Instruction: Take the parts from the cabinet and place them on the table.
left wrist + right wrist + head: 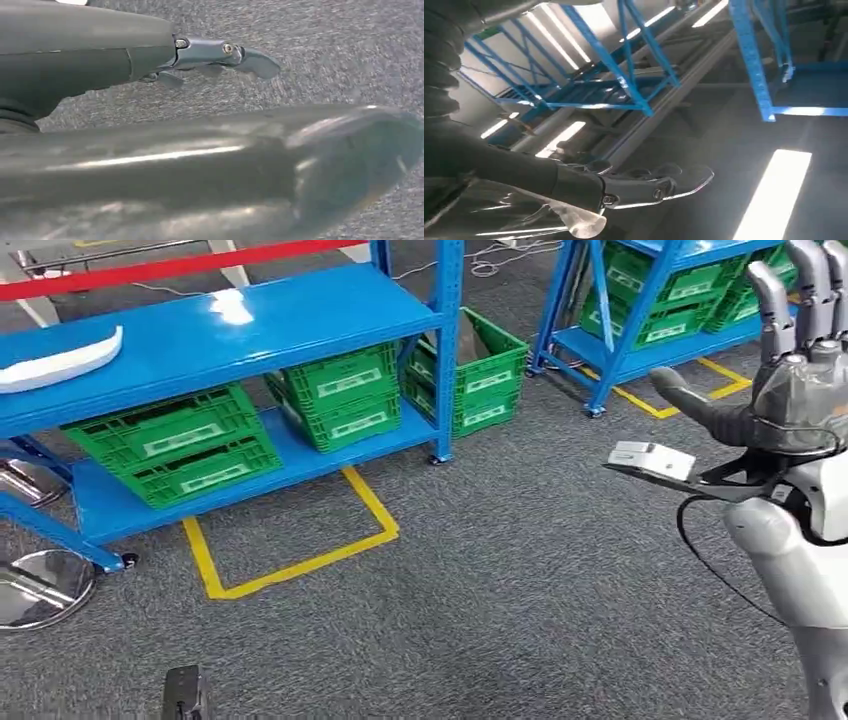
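On the top shelf, left end: white part, long and curved, lying flat; its left end is cut off by the picture's edge.
Blue shelving rack: two shelves seen from the head view; a red bar crosses behind its far edge.
Lower shelf, left: green crates, two stacked, white labels on the fronts; text too small to read.
Lower shelf, right end: green crates, a second stack of two.
Floor, beside the rack's right post: green crates, a further stack standing on the grey carpet.
Floor marking: yellow tape forming a partial rectangle in front of the rack.
Second blue rack: at the upper right, more green crates on it, partly cut off by the frame and hidden behind the right hand.
Right hand: raised at the right edge, fingers straight and apart, thumb stretched out to the side, holding nothing; fingertips cut off at the top.
Right wrist camera: small grey box on a bracket below the thumb.
Left hand: seen from its wrist camera over carpet, one dark finger extended, nothing visible in it; the rest is hidden behind blurred grey casing, so cannot tell how the fingers lie.
Lower left edge: shiny round metal bases, partly cut off.
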Action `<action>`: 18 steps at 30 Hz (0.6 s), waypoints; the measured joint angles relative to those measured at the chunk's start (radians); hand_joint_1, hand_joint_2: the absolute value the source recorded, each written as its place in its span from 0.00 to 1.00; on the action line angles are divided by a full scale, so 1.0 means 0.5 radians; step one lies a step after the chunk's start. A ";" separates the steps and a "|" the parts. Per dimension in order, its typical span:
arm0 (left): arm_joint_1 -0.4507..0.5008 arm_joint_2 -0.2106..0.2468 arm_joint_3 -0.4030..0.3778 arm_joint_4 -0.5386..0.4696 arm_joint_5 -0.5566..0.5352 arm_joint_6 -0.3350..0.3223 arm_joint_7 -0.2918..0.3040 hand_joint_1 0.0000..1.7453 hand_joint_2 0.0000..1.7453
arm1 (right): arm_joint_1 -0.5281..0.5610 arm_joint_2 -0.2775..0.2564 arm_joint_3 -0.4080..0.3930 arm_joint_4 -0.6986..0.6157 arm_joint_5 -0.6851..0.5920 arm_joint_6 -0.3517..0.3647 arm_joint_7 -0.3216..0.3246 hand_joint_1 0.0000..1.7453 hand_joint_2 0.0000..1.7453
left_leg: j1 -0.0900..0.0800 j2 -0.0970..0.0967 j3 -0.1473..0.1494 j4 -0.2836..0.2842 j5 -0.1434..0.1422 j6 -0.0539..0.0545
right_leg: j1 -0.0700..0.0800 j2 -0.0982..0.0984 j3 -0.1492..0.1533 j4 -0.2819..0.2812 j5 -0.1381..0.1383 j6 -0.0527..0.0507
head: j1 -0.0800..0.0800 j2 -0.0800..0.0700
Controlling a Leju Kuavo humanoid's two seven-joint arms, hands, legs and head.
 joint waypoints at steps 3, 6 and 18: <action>0.011 -0.001 0.002 0.000 0.003 0.000 0.001 0.00 0.00 | 0.005 0.000 -0.002 0.002 0.003 -0.002 -0.005 0.00 1.00 | 0.019 -0.051 0.020 -0.032 0.016 0.035 | -0.010 -0.007 -0.002 0.009 -0.035 0.037 | -0.004 0.000; -0.010 -0.006 0.002 0.000 0.004 -0.010 -0.005 0.00 0.00 | 0.005 0.002 -0.002 0.011 0.005 -0.005 -0.008 0.00 1.00 | 0.021 -0.099 0.019 -0.035 0.020 0.049 | -0.016 0.126 -0.188 0.397 -0.220 0.051 | 0.018 0.000; -0.010 0.002 0.002 0.000 0.000 -0.008 -0.008 0.00 0.00 | 0.015 0.002 0.005 0.014 0.024 -0.002 -0.034 0.00 1.00 | 0.026 -0.264 -0.026 0.016 0.000 -0.027 | -0.047 0.202 -0.068 0.029 0.042 -0.004 | 0.017 0.000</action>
